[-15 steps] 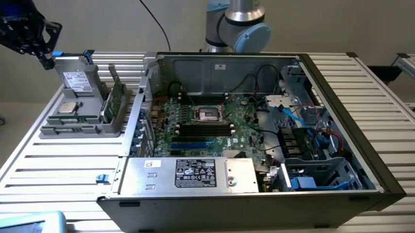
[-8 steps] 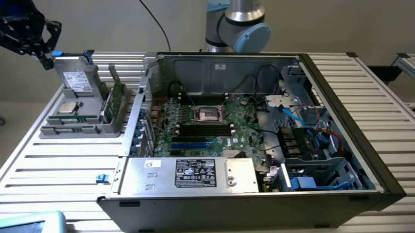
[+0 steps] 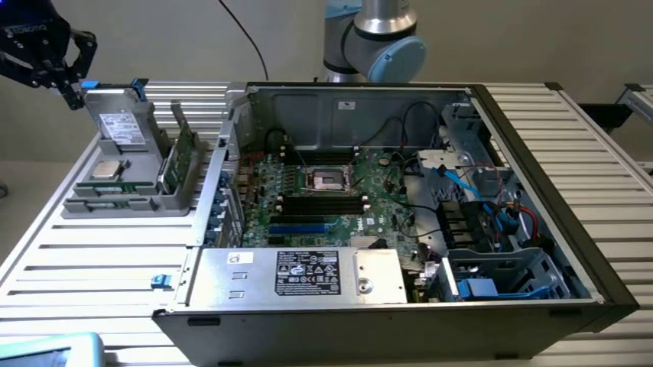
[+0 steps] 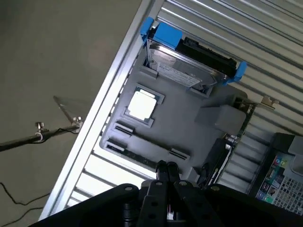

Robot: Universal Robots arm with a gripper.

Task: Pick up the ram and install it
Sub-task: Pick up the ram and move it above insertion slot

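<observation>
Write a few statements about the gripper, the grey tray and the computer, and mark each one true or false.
1. The gripper carries a green stick. False: the gripper is shut and holds nothing.
2. A square processor chip lies in the grey tray. True.
3. The computer case is covered by a lid. False: the computer case is open and its motherboard is exposed.
4. A drive with blue brackets sits in the same tray. True.

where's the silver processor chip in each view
Exterior view: the processor chip lies on the grey holder at the exterior view's left, next to the drive.
Wrist view: the chip sits in the holder, beside the drive.
Shared landmark: the white-labelled drive with blue clips.
</observation>
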